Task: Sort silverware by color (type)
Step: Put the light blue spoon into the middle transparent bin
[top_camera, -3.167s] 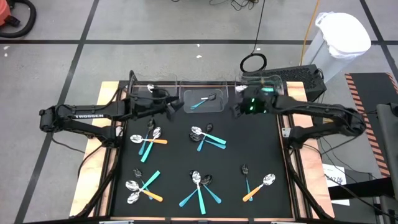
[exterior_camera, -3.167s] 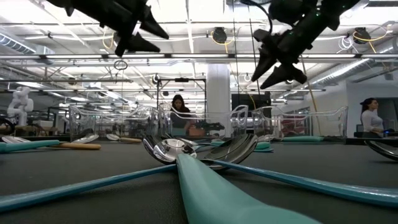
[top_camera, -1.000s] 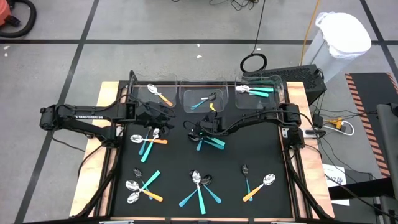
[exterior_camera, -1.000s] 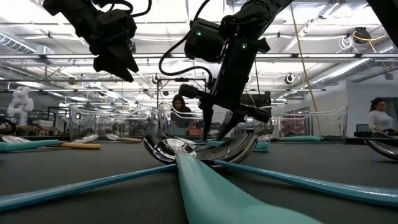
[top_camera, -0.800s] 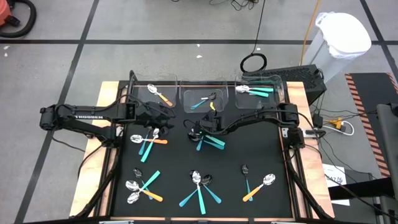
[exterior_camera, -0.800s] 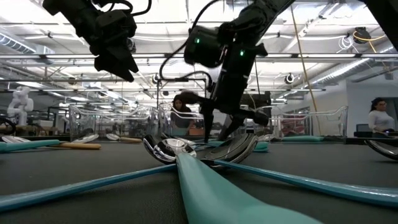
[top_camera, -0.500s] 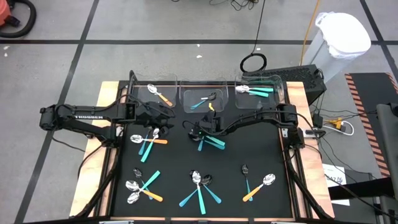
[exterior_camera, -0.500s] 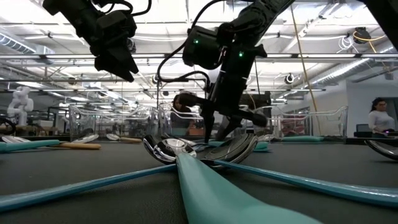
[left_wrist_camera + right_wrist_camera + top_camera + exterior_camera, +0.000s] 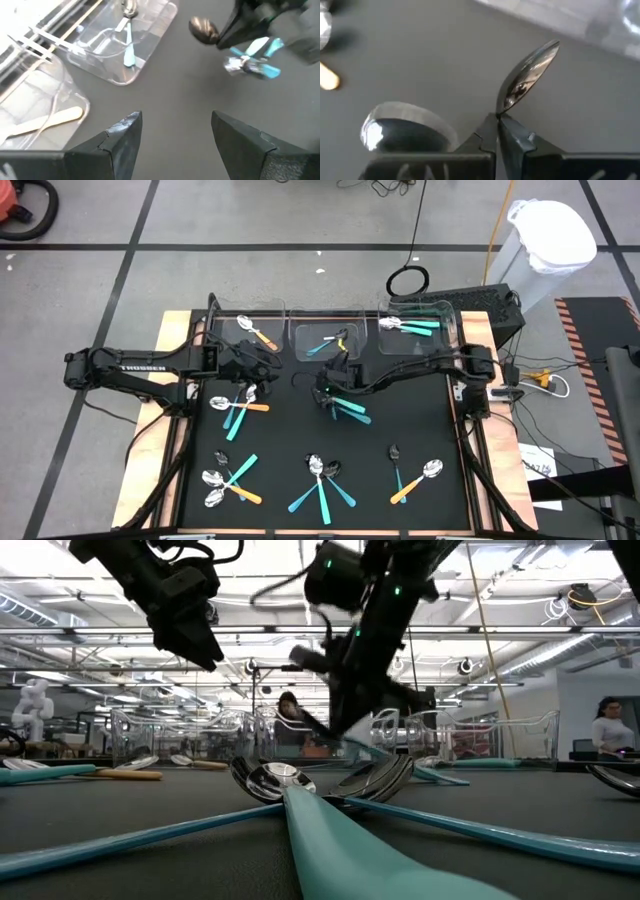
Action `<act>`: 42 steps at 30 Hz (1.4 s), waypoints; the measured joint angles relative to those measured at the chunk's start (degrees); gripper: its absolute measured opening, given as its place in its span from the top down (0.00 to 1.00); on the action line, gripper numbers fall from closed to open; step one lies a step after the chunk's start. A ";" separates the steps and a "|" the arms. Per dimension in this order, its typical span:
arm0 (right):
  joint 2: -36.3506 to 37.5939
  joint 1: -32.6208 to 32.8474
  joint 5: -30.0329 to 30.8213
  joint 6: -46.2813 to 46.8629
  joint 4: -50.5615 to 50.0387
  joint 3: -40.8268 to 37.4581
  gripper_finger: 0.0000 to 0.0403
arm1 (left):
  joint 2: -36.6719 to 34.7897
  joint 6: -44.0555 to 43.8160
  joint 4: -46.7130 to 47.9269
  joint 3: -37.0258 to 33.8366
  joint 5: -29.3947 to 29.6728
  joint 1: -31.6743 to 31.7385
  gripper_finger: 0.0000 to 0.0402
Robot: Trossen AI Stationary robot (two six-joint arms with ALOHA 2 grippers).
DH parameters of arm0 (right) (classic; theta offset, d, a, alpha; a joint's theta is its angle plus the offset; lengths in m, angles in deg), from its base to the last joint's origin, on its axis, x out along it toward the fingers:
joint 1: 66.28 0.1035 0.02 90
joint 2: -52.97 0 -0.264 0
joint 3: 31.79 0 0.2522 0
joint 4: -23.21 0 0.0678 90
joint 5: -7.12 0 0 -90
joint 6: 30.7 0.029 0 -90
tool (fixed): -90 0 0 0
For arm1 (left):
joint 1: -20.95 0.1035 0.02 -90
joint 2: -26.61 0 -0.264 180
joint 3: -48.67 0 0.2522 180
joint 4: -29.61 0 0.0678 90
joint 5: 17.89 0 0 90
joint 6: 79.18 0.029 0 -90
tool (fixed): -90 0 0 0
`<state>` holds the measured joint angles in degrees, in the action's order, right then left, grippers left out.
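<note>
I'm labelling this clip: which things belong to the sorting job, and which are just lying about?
Job:
- small teal- and orange-handled spoons in piles on the black mat
- silver spoon pinched in the right gripper
- three clear plastic bins
- open left gripper

Lying about:
- white bag-lined floor bin
- black cable coil

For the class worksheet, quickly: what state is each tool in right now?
Left tool: open, empty.
Right tool: shut on a silver-bowled spoon.

Right gripper [image 9: 345, 735] blurred in low view. Handle of its spoon [image 9: 527, 80] hidden behind fingers in right wrist view. Low view: front spoon's teal handle [image 9: 360, 860] cut off at bottom edge.
</note>
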<state>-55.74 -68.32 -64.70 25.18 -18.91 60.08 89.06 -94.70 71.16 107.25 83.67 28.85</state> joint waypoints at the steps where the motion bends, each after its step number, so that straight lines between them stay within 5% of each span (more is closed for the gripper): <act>1: 1.01 -0.02 0.41 -2.52 0.05 0.00 0.99 | 0.00 0.00 -0.02 0.00 0.19 0.00 0.40; 12: 9.54 -1.38 6.67 -30.95 0.70 0.07 0.99 | 0.00 2.60 -0.33 0.00 3.68 0.00 0.40; 22: 10.76 -10.03 10.01 -64.27 6.82 0.13 0.99 | 0.00 0.83 -0.34 0.00 5.05 3.77 0.40; 32: 10.18 -20.10 -2.88 -95.50 12.09 0.15 0.99 | 0.59 -8.09 -0.46 0.00 8.34 6.82 0.40; 42: 9.55 -24.82 -12.25 -100.57 13.95 0.15 0.96 | 0.59 -24.49 -0.29 0.00 8.49 6.60 0.40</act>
<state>-46.19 -93.15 -76.94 -75.39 -4.95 60.23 89.65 -119.19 70.87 107.25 92.16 35.45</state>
